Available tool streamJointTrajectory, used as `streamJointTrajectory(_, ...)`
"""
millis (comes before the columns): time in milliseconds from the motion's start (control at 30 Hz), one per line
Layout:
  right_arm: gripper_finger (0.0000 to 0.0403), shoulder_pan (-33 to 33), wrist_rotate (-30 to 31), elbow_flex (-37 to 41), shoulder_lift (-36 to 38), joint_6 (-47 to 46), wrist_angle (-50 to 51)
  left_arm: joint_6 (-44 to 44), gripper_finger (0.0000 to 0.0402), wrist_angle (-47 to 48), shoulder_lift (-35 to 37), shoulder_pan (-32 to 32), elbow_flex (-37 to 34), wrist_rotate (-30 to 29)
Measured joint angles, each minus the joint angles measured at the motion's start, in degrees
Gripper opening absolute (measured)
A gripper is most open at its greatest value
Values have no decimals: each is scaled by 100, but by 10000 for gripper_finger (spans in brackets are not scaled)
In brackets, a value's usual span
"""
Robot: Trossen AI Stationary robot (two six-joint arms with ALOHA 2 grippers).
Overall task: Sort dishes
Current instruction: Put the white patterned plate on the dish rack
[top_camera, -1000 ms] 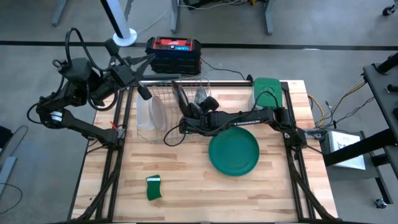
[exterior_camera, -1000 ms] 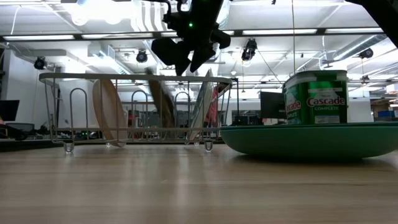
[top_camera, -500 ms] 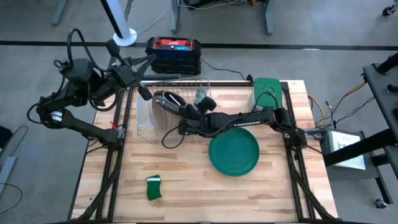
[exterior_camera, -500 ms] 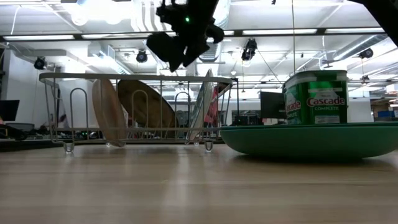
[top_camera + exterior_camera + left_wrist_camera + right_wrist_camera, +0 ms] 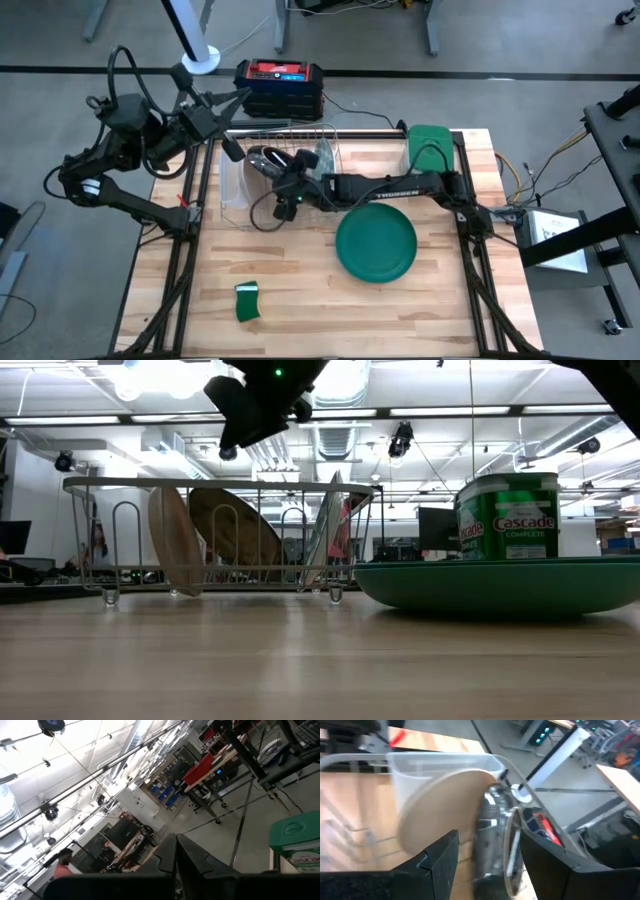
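Note:
A dark green plate (image 5: pixel 375 243) lies flat on the table's right half and shows in the low view (image 5: pixel 500 588). A wire dish rack (image 5: pixel 300 135) at the far left holds a whitish plate (image 5: pixel 175 540) on edge. It also holds a tan-looking plate (image 5: pixel 235 532) leaning left on it, and a glassy plate (image 5: pixel 325 530) on edge at its right end. My right gripper (image 5: pixel 283 192) hangs open and empty above the rack's near side (image 5: pixel 245 425) (image 5: pixel 487 852). My left gripper (image 5: pixel 232 150) waits shut at the rack's far left corner (image 5: pixel 175 852).
A green Cascade canister (image 5: pixel 432 148) stands at the far right corner. A small green sponge (image 5: pixel 247 300) lies near the front left. A red-and-black box (image 5: pixel 280 85) sits on the floor beyond the table's far edge.
My right gripper has risen from the rack and gone toward the table's left and near edges. The tan-looking plate, which stood on edge under the gripper, has tipped over to the left and now leans on the whitish plate.

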State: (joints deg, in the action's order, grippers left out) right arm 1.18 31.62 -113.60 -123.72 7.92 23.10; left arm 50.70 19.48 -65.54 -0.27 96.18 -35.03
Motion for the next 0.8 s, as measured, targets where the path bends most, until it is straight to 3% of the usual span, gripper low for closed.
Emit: streamJointTrajectory(800,202,-178,-77,1116,-20,-54,-1253,133,0,-277,-57,13,11,13)
